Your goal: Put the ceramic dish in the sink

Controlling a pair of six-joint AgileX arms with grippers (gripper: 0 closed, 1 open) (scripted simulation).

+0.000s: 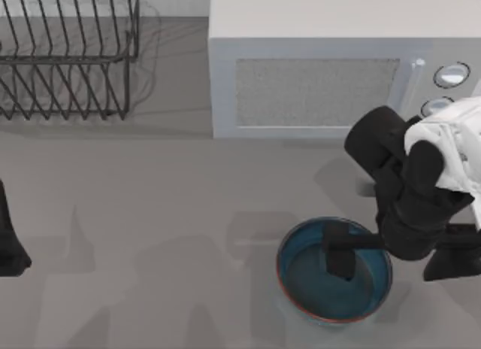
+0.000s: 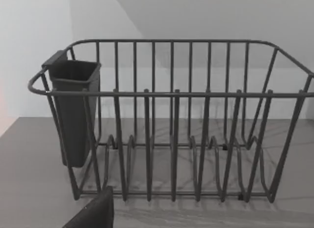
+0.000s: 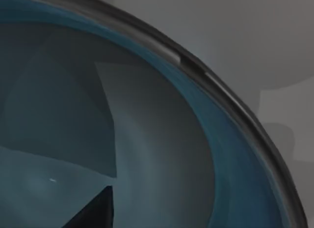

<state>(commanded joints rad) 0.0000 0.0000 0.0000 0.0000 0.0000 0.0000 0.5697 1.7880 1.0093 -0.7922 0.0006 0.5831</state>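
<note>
Right gripper is reached down inside the round, deep blue-glazed ceramic dish at the table's front right, finger spread not discernible, while the left arm is parked far left, well apart.

Ceramic dish: one — blue-glazed, round, on the tabletop.
Microwave: one — two round knobs at its right end.
Dish rack: one, of dark wire.
Cutlery cup: one, hung on the rack's end.
Arms: two — right gripper over the dish, left arm at the tabletop's left edge.
</note>
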